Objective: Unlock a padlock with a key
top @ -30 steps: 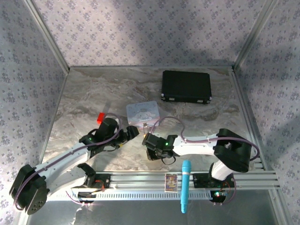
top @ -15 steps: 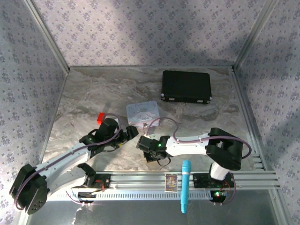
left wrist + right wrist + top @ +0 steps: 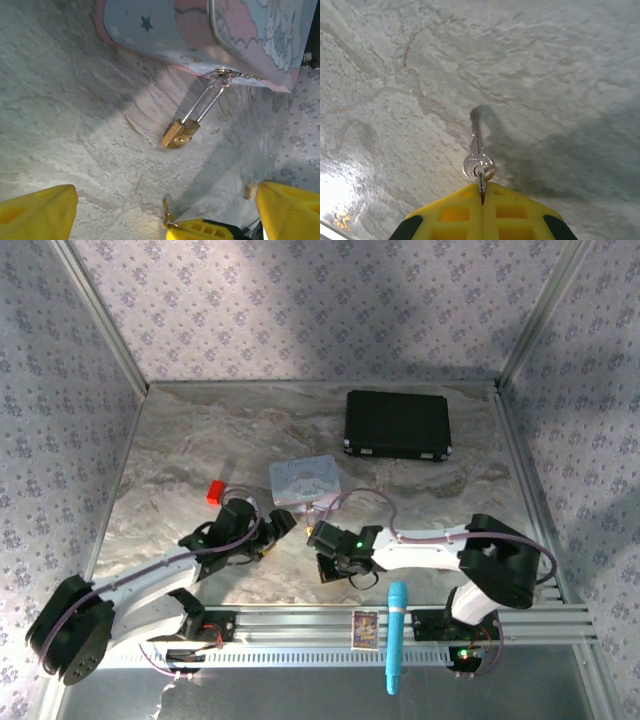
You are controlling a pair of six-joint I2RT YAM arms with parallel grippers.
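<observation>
The padlock is found near the middle of the surface, its shackle hooked through the clasp of the pastel tin just behind it. The left hand is held spread wide before it, with a small tan piece beside one finger. The key is clamped at its head end in the right hand, over bare surface. A red block is seen toward the left edge, and a black case near the far right corner.
</observation>
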